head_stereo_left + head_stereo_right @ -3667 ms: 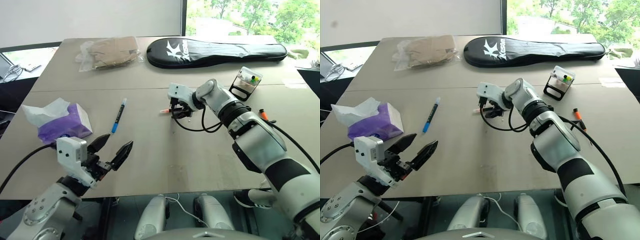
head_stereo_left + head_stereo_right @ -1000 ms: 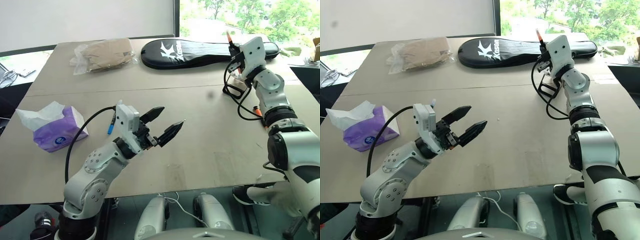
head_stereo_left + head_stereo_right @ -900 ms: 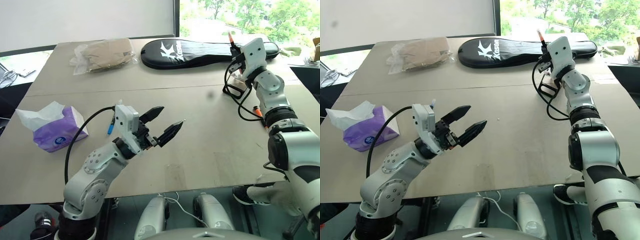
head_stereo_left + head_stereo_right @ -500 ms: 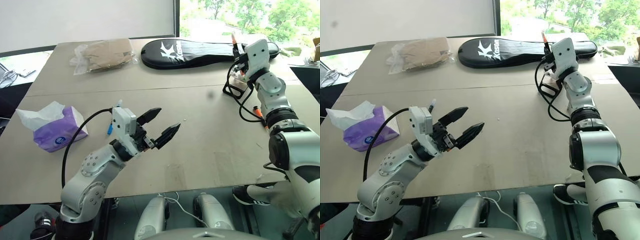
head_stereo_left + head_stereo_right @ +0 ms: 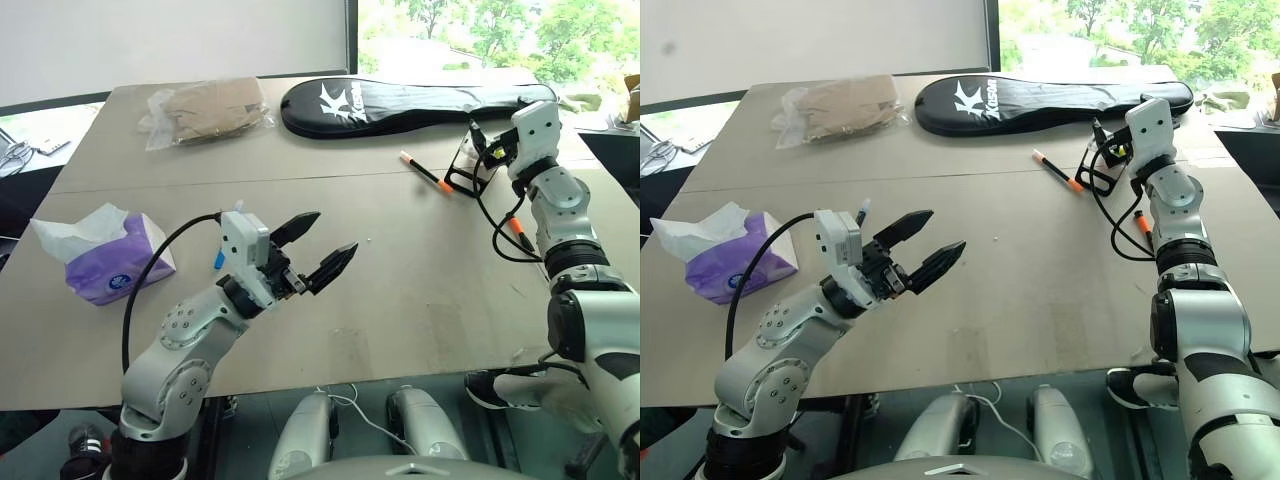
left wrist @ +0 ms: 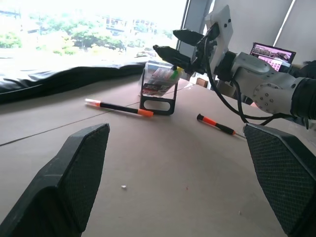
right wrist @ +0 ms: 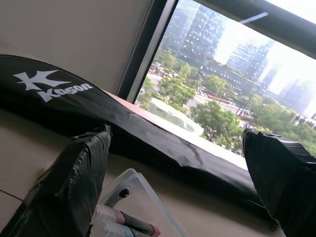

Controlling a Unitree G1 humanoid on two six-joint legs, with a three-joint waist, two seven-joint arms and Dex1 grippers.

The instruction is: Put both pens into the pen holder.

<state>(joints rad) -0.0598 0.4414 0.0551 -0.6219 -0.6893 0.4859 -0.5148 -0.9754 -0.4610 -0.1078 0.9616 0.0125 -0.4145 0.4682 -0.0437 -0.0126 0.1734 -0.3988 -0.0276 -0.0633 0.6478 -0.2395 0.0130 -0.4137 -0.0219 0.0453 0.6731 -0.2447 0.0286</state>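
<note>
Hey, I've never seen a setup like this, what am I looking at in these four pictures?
A two-armed humanoid robot at a table. Two pictures come from cameras in its head, looking down over its arms. The other two come from cameras on its wrists, looking out between black fingers. The left pincer hangs open and empty above the table. The right pincer is open above a clear pen holder. A black and orange pen lies on the table beside the holder, an orange and black screwdriver nearer the robot. Also there: a tissue pack, a black racket bag, a plastic bag.
</note>
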